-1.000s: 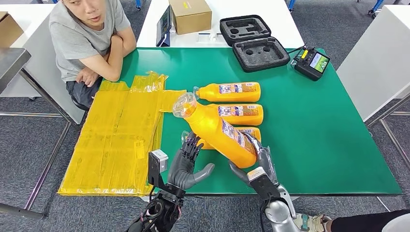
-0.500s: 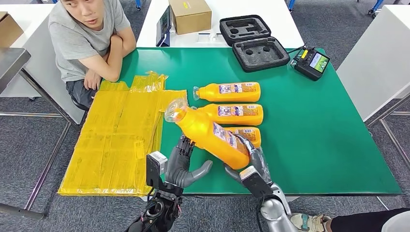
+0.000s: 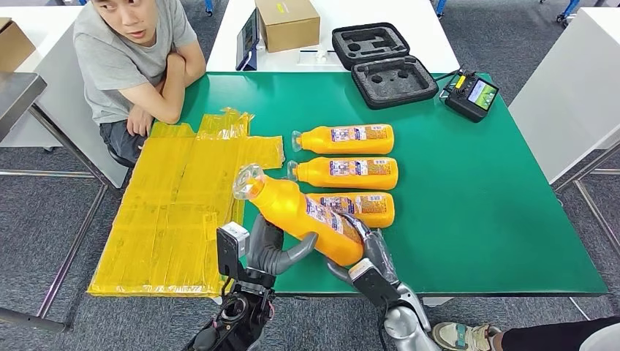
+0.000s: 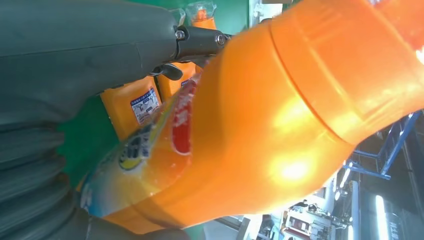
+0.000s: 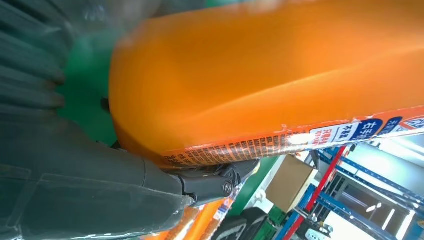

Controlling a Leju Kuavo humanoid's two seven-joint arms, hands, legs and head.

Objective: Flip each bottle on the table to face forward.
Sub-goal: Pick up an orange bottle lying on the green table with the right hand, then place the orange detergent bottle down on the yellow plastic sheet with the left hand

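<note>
Head view: right hand (image 3: 363, 252) grips the base of the large orange plastic bottle (image 3: 303, 213), now lowered, cap swung toward ten o'clock. Left hand (image 3: 272, 248) has closed in beneath its body, supporting it. Beyond lie three orange labelled bottles (image 3: 343, 172), caps pointing left; handover likely.

Glossy orange plastic bottle (image 3: 307, 217), matt green tabletop (image 3: 475, 197)

three bottles (image 3: 343, 172) just ahead, bare green table (image 3: 482, 205) rightward
</note>
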